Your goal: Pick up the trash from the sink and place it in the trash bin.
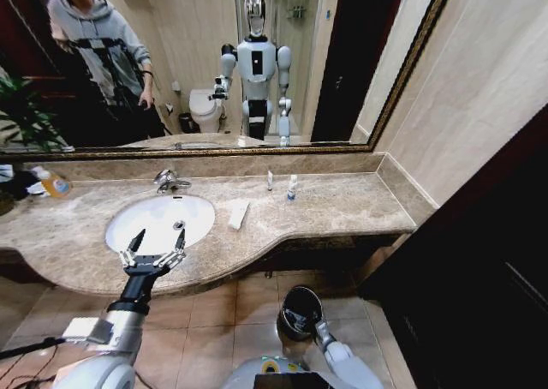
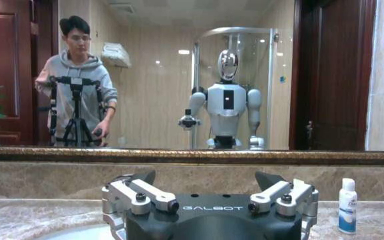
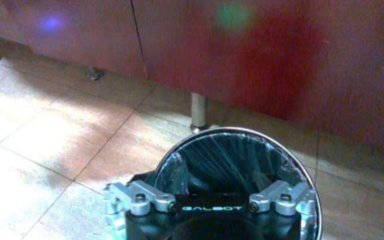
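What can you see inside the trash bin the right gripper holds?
The trash bin shows a dark crinkled plastic liner and no litter. The right gripper covers its near side and bottom, so anything there stays hidden.

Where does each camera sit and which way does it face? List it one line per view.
Head view: on the head, looking down at the sink, counter, mirror; left gripper open over the basin rim, right arm low by the trash bin.
Left wrist view: behind the left gripper, facing the mirror; white bottle with blue label stands on the counter.
Right wrist view: above the bin, facing the floor.
Shared: bottle, bin.
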{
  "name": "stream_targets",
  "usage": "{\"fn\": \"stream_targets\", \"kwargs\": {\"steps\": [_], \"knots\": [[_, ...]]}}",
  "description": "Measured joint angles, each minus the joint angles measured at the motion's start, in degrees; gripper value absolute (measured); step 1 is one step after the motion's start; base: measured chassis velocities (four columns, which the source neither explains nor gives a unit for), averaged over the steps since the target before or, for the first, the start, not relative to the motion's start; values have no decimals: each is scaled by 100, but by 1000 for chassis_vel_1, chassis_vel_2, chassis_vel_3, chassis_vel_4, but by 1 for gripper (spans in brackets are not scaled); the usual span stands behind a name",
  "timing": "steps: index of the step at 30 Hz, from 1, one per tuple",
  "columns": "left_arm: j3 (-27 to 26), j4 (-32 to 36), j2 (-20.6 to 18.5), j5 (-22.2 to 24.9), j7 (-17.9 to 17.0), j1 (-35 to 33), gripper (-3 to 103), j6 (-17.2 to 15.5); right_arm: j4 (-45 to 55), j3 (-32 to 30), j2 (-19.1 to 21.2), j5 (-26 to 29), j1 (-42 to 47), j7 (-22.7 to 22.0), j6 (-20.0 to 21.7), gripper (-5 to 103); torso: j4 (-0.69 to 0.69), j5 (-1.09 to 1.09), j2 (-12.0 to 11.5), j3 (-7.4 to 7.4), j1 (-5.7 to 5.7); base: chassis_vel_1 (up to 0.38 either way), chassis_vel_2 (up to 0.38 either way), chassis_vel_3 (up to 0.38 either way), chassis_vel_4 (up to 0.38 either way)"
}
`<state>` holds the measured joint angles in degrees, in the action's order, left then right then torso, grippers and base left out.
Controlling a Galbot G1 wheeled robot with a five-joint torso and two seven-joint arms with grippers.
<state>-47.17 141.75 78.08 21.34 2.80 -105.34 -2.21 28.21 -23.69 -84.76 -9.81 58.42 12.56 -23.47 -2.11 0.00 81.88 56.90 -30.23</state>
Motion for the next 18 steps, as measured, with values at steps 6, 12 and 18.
{"fn": "stream_targets", "kwargs": {"steps": [6, 12, 18], "knots": [[0, 0, 0, 0, 0, 0, 100, 0, 225, 5, 33, 17, 108, 1, 1, 100, 0, 0, 0, 0, 0, 0, 0, 0, 0], [0, 0, 0, 0, 0, 0, 100, 0, 307, -2, 36, 42, 189, -34, -94, 100, 0, 0, 0, 0, 0, 0, 0, 0, 0], [0, 0, 0, 0, 0, 0, 100, 0, 1346, -2, 231, 237, 727, -276, -260, 100, 0, 1, 0, 0, 0, 0, 0, 0, 0]]}}
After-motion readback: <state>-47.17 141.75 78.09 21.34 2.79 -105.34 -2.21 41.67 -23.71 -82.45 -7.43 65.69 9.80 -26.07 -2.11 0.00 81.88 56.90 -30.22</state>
